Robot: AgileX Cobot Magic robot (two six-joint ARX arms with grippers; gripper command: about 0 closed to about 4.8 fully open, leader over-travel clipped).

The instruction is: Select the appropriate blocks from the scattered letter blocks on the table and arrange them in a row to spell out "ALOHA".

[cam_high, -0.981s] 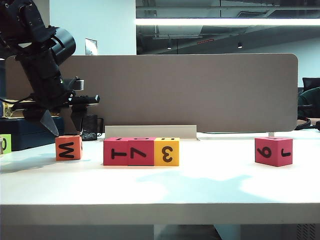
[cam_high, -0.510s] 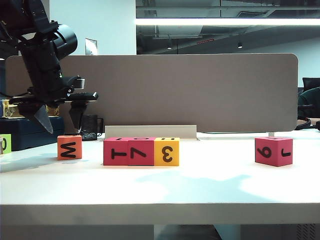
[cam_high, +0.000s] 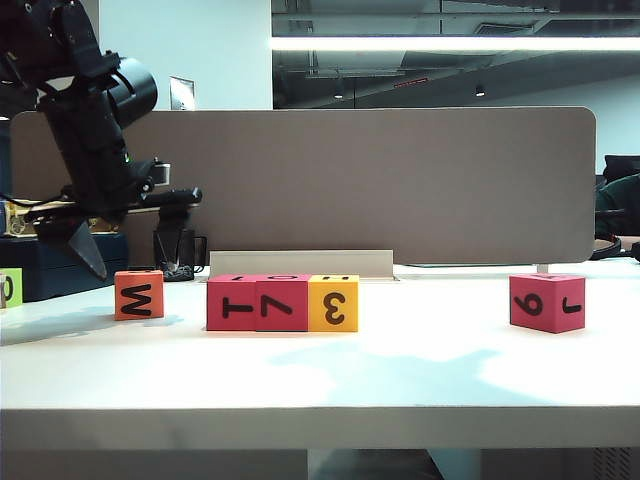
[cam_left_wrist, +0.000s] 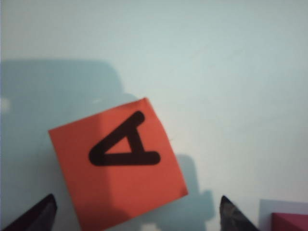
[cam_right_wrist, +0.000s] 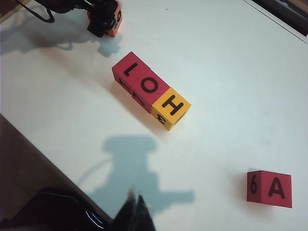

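- Behind the table we see a grey-brown divider panel (cam_high: 400,180) spanning most of the width.
- A pale base strip (cam_high: 300,263) sits at its foot.
- A black mug (cam_high: 182,255) stands near the panel's left end.
- A lime-green cube (cam_high: 10,287) shows at the far left edge.

grey-brown divider panel (cam_high: 350,185), ceiling strip light (cam_high: 455,44)
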